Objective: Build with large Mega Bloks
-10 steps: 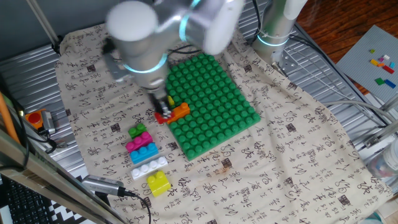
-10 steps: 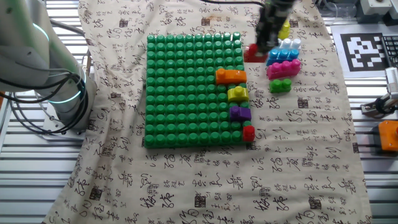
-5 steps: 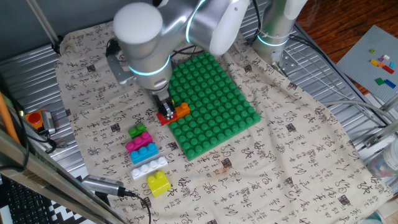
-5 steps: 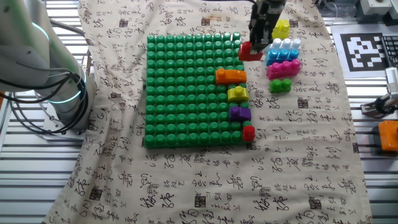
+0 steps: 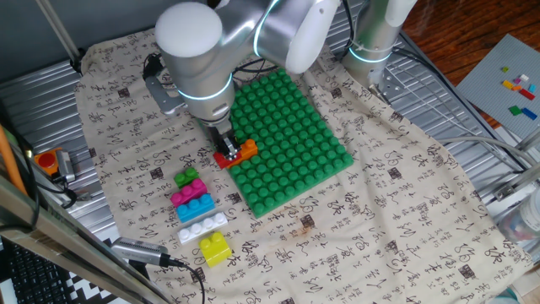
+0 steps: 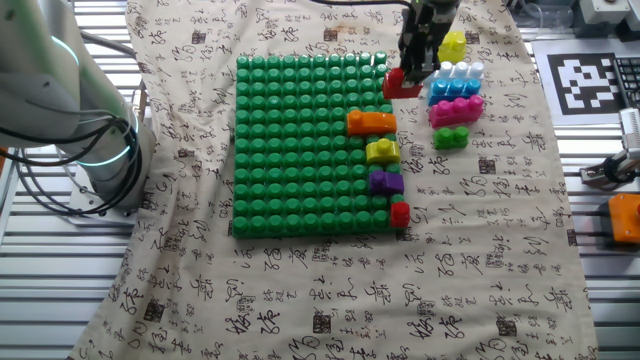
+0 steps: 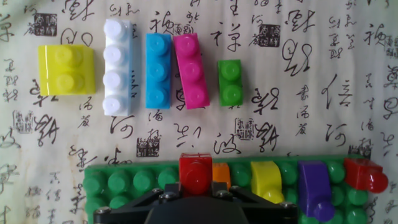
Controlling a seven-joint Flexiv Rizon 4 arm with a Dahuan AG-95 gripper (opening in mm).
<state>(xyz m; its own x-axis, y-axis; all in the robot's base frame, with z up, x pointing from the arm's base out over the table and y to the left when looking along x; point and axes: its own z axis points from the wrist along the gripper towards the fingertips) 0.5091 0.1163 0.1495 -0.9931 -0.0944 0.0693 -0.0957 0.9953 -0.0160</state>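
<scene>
Red brick over the green board's edge

The tool (image 7: pixel 198 186) grips the red brick (image 7: pixel 197 173); misaligned studs could tilt it or shift the green board (image 6: pixel 300 150).

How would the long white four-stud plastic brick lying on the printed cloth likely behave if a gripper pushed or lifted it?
The long white four-stud plastic brick looks rigid, so it should keep its shape. Its glossy surface may be somewhat slippery between fingers. Lying low and flat-sided on the printed cloth, it would probably slide or pivot when pushed, not roll, perhaps bumping the blue brick beside it.
</scene>
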